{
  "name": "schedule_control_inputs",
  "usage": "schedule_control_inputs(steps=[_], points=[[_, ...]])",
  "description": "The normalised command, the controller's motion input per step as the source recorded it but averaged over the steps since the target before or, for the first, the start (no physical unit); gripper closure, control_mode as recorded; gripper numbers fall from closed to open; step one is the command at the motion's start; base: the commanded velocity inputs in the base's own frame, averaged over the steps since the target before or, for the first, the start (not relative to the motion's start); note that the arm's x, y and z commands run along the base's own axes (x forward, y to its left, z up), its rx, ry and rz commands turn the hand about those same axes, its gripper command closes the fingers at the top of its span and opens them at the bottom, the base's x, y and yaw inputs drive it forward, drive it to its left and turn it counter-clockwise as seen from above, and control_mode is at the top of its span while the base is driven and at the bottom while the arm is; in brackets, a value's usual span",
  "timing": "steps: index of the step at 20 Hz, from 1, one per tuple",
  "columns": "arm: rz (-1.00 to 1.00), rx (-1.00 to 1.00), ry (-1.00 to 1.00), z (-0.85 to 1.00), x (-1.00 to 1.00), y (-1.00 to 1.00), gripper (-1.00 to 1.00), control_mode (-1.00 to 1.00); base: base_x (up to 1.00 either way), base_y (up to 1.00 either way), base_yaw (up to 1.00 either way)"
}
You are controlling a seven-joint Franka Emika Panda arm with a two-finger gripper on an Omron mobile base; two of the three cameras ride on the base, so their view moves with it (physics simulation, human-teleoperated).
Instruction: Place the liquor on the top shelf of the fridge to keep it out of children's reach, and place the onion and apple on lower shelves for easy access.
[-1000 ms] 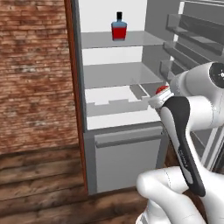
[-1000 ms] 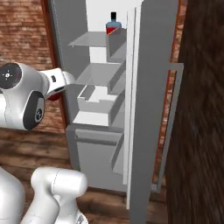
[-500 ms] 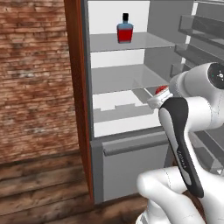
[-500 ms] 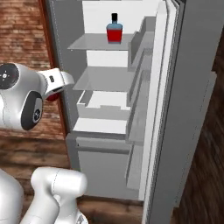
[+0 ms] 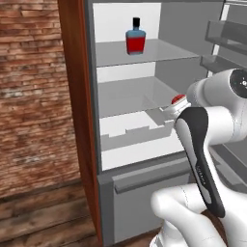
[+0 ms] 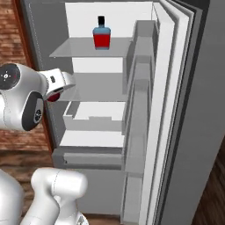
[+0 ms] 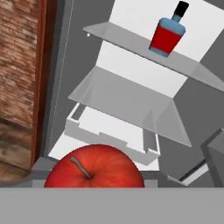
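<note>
Tool pinching the apple at the fridge mouth; the lower shelves lie directly ahead, slightly above; liquor stands on the top shelf

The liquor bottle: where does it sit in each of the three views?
Left base view: liquor upper centre, standing on the top shelf.
Right base view: upper left of centre.
Hand view: upper right, tilted with the camera.
Shared landmark: the top shelf.
</note>
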Motion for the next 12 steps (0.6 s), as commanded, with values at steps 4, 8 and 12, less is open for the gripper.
schedule_control_inputs(steps=[4,8,12], points=[[0.0,0.0,0.0,0.0,0.0,0.0,1.0,1.0,0.45,0.0,-0.17],[0.0,0.0,0.0,0.0,0.0,0.0,1.0,1.0,0.36,0.0,-0.14],[0.0,0.0,0.0,0.0,0.0,0.0,1.0,1.0,0.32,-0.01,-0.11]])
